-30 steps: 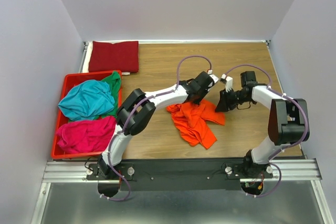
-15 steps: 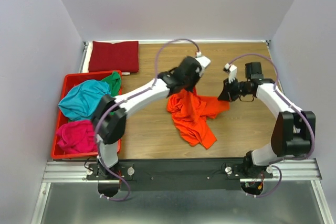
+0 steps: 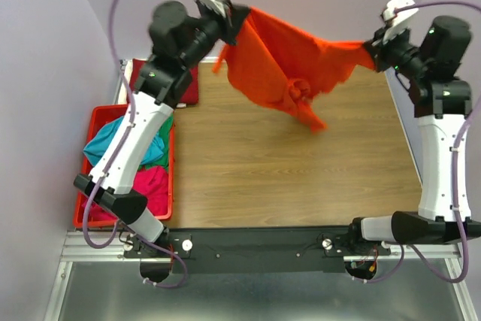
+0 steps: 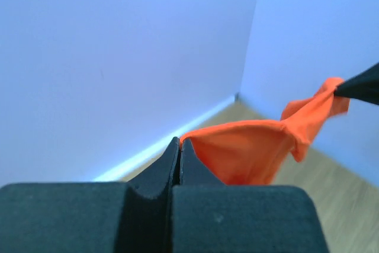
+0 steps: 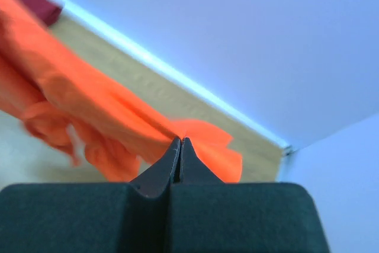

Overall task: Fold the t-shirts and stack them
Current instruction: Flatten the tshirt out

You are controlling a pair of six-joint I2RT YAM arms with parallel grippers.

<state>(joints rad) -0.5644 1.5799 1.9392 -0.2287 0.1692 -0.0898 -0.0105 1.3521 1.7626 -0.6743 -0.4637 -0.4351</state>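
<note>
**Left tool** (image 4: 179, 143): jaws pressed together, pinching an edge of the orange t-shirt (image 3: 278, 65). The arm is raised high over the far left of the worktop (image 3: 285, 178).

**Right tool** (image 5: 180, 141): jaws likewise pressed together, pinching another edge of the same garment, high over the far right.

**Garment:** it hangs in the air between the two tools, clear of the worktop. The upper edge is drawn nearly taut. Below it the cloth sags, with a twisted bunch near the middle and a tail drooping toward the right.

**Assessment:** the two pinch points are held well apart, apparently so that the garment's own weight opens it before it is laid flat for folding. The bunch in the middle suggests it is not yet fully spread. Which parts of the shirt are pinched cannot be told.

**Surroundings:**
- A dark red t-shirt (image 5: 44, 5) lies folded at the far left corner, presumably the start of the stack.
- The red crate (image 3: 171, 186), at the left edge, holds the teal t-shirt (image 3: 101, 148), the magenta t-shirt (image 3: 154, 182) and the green t-shirt (image 3: 164, 129). All three are unfolded and appear to be waiting.
</note>
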